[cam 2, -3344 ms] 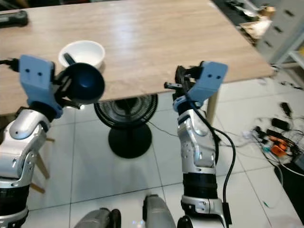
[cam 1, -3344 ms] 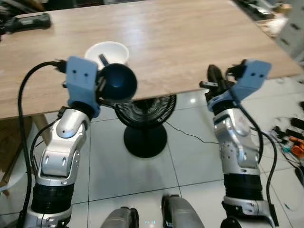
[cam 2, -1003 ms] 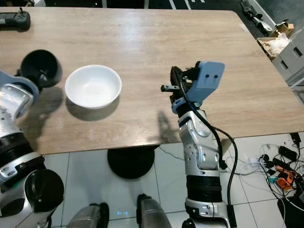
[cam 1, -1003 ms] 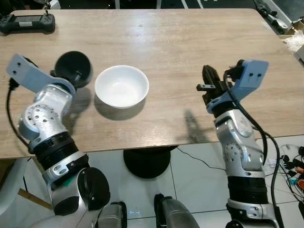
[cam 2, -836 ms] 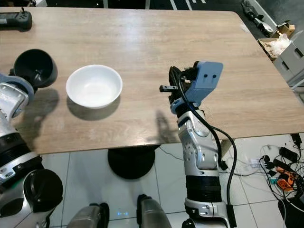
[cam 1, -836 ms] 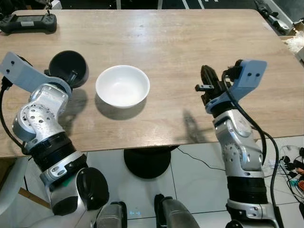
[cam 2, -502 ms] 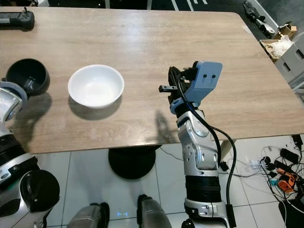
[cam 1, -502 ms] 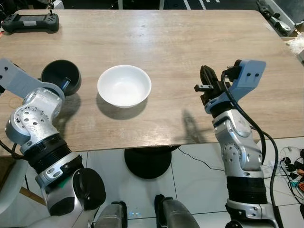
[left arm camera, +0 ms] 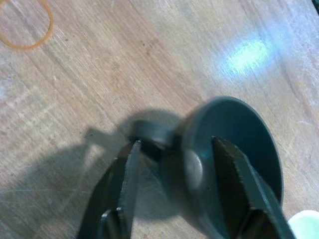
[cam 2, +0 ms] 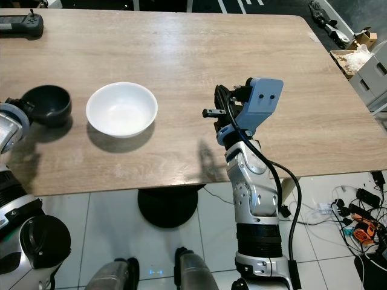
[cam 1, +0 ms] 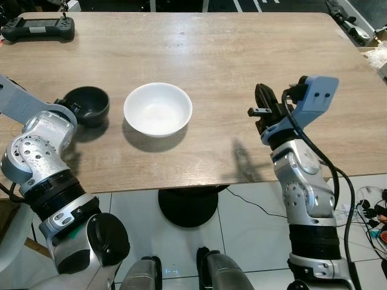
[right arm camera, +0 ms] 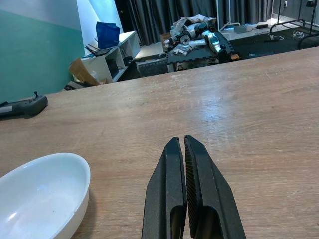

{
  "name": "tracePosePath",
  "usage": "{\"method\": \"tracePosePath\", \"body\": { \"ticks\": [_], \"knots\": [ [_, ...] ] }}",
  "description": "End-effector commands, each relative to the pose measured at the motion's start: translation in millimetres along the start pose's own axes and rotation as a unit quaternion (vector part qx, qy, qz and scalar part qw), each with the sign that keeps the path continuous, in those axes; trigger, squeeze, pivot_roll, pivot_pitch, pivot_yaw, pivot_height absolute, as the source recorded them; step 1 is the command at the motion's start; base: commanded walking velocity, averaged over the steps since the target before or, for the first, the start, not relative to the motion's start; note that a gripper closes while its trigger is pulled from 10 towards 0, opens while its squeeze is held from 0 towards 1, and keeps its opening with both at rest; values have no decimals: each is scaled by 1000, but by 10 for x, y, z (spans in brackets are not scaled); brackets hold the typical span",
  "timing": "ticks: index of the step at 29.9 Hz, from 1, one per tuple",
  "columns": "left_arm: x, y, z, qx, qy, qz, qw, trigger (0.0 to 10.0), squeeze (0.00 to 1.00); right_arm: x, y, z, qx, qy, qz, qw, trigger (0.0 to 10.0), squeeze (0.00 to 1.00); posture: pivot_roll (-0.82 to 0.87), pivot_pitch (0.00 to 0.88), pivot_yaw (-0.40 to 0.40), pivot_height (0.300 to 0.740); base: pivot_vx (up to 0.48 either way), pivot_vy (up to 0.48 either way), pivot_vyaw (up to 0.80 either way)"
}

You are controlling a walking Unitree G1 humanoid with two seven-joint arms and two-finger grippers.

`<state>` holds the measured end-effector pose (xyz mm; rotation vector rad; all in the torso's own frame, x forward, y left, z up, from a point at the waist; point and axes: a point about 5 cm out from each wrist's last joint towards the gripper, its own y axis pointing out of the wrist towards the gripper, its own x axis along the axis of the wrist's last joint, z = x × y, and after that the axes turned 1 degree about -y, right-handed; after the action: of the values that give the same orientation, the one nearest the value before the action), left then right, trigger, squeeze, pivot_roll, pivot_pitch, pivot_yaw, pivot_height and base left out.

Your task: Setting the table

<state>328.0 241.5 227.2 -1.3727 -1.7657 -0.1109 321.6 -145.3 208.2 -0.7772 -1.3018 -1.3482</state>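
While the dark bowl (cam 1: 88, 106) sits on the wooden worktop (cam 1: 230, 66) near its left front edge, the left claw (left arm camera: 172, 164) is open around its wall, one finger inside the rim, one outside. White bowl (cam 1: 158, 109) stands just beside it to the right, apart. Right claw (right arm camera: 186, 199) hovers over the worktop right of the white bowl, fingers pressed together, holding nothing. Black controller (cam 1: 37, 27) lies at the far left corner. Orange rubber band (left arm camera: 26, 25) lies on the wood near the dark bowl.
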Motion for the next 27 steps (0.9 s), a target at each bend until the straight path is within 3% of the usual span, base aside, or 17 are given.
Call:
{"method": "tracePosePath", "body": {
  "ticks": [1, 2, 3, 8, 9, 11, 12, 14, 15, 16, 18, 19, 21, 23, 24, 25, 27],
  "knots": [
    [-15, -12, 31, -1, 11, -6, 1000, 10000, 1000, -15, -29, -34, -6, 1, 5, 1000, 10000, 0, -57, 118, 13, 740, 0, 0, 0],
    [16, -41, 5, -11, 36, -25, 999, 10000, 1000, -14, -26, -33, -5, 1, 5, 1000, 10000, 0, -56, 116, 13, 740, 0, 0, 0],
    [57, -91, -51, -34, 74, -54, 995, 10000, 51, -13, -24, -30, -4, 1, 5, 1000, 10000, 0, -55, 114, 14, 740, 0, 0, 0],
    [95, -190, -148, -77, 135, -96, 983, 10000, 0, -13, -22, -25, -3, 2, 4, 1000, 10000, 0, -52, 110, 19, 740, 0, 0, 0],
    [92, -284, -212, -108, 176, -115, 972, 10000, 0, -13, -23, -22, -2, 2, 4, 1000, 10000, 0, -48, 108, 18, 740, 0, 0, 0],
    [23, -399, -267, -154, 202, -103, 962, 10000, 0, -13, -27, -17, -1, 3, 3, 1000, 10000, 0, -47, 106, 18, 740, 0, 0, 0],
    [-118, -574, -310, -219, 249, -71, 941, 10000, 0, -12, -34, -14, 1, 4, 2, 1000, 10000, 0, -39, 101, 21, 740, 0, 0, 0],
    [-118, -574, -310, -219, 249, -71, 941, 10000, 0, -12, -34, -14, 1, 4, 2, 1000, 10000, 0, -39, 101, 21, 740, 0, 0, 0],
    [-251, -721, -311, -268, 291, -38, 917, 10000, 0, -10, -42, -12, 2, 4, 1, 1000, 10000, 0, -38, 100, 23, 740, 0, 0, 0],
    [-251, -721, -311, -268, 291, -38, 917, 10000, 0, -10, -42, -12, 2, 4, 1, 1000, 10000, 0, -38, 100, 23, 740, 0, 0, 0],
    [-378, -908, -297, -322, 396, -42, 859, 10000, 0, -16, -58, -23, -3, -4, -1, 1000, 10000, 0, -30, 92, 25, 740, 0, 0, 0],
    [-378, -908, -297, -322, 396, -42, 859, 10000, 0, -16, -58, -23, -3, -4, -1, 1000, 10000, 0, -30, 92, 25, 740, 0, 0, 0],
    [-379, -921, -255, -337, 513, -114, 782, 10000, 0, -29, -89, -20, -19, -49, -5, 999, 10000, 0, -24, 80, 24, 740, 0, 0, 0],
    [-379, -921, -255, -337, 513, -114, 782, 10000, 0, -29, -89, -20, -19, -49, -5, 999, 10000, 0, -24, 80, 24, 740, 0, 0, 0],
    [-362, -907, -230, -342, 537, -151, 756, 10000, 0, -25, -99, -23, -31, -67, -10, 997, 10000, 0, -30, 77, 26, 740, 0, 0, 0],
    [-350, -886, -202, -341, 544, -175, 747, 10000, 0, -4, -103, -33, -41, -85, -17, 995, 10000, 0, -39, 72, 32, 740, 0, 0, 0],
    [-350, -886, -202, -341, 544, -175, 747, 10000, 0, -4, -103, -33, -41, -85, -17, 995, 10000, 0, -39, 72, 32, 740, 0, 0, 0]
  ]
}}
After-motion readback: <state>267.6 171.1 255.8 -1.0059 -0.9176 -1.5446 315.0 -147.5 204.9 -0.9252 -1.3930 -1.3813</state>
